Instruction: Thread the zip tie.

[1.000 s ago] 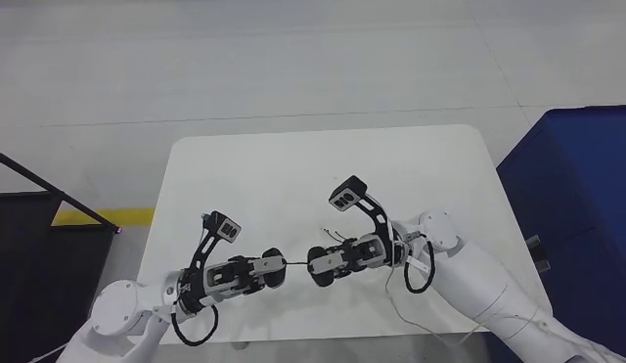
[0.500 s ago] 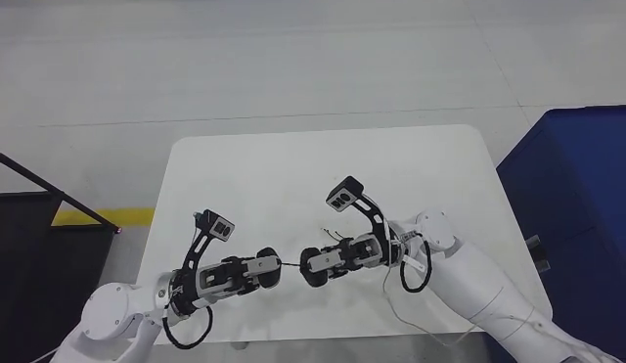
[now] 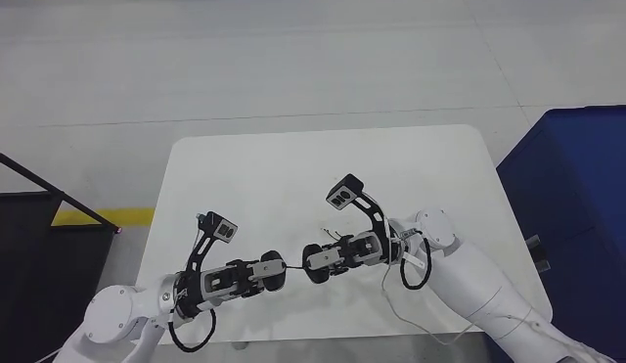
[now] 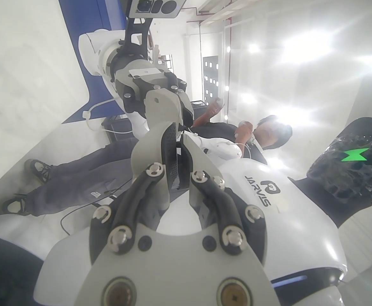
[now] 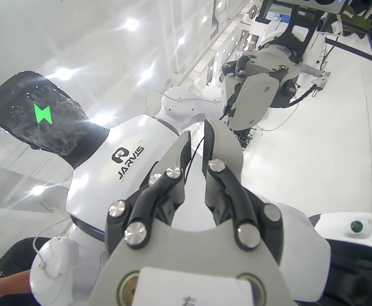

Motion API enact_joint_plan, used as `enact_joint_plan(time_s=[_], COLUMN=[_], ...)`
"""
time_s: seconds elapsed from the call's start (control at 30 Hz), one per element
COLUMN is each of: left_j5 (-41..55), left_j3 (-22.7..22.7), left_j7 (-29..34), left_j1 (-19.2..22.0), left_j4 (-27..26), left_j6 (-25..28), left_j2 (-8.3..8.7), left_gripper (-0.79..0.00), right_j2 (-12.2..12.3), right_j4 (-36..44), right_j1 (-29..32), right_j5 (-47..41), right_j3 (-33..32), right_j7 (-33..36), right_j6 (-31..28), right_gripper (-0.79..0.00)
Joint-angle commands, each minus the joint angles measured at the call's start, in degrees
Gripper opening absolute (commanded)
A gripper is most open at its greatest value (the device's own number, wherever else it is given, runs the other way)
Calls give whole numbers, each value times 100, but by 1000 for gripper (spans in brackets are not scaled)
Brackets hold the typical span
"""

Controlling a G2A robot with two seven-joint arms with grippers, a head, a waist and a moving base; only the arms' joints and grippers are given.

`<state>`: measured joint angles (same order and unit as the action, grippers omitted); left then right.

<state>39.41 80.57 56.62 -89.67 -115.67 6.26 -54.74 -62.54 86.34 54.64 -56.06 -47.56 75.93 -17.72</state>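
A thin black zip tie [image 3: 294, 262] spans the short gap between my two grippers, above the front part of the white table [image 3: 323, 177]. My left gripper [image 3: 282, 265] points right and is shut on one end. In the left wrist view its fingertips [image 4: 177, 133] are pressed nearly together. My right gripper [image 3: 309, 261] faces it from the right. In the right wrist view the zip tie's strap [image 5: 193, 156] runs up between the right gripper's [image 5: 198, 128] narrowly spaced fingers, which do not grip it. The two grippers stand tip to tip, almost touching.
A blue cabinet [image 3: 572, 177] stands off the table's right side. A dark frame [image 3: 39, 255] stands on the floor to the left. The table's back half lies bare behind the arms. Thin loose wires [image 3: 337, 234] hang at the right arm's wrist.
Both grippers drifted slightly left and then settled, staying tip to tip. The left arm barely moved overall. Only the left still holds the zip tie.
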Motion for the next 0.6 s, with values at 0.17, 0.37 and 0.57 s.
enact_joint_plan(time_s=[0.17,0.37,0.57], left_j5=[-55,-151,-159], left_j3=[-5,-22,2], left_j7=[-101,-243,-271], left_j1=[29,55,47], left_j4=[-7,-19,-32], left_j6=[-28,-9,-9], left_j2=[-14,-30,-38], left_gripper=[-785,-785,-785], right_j2=[-37,-71,-97], right_j4=[-35,-61,-94], right_j1=[44,77,110], right_j5=[69,95,133], right_j3=[-81,-155,-241], right_j7=[54,93,126], right_j6=[77,112,145], right_gripper=[-739,-671,-662])
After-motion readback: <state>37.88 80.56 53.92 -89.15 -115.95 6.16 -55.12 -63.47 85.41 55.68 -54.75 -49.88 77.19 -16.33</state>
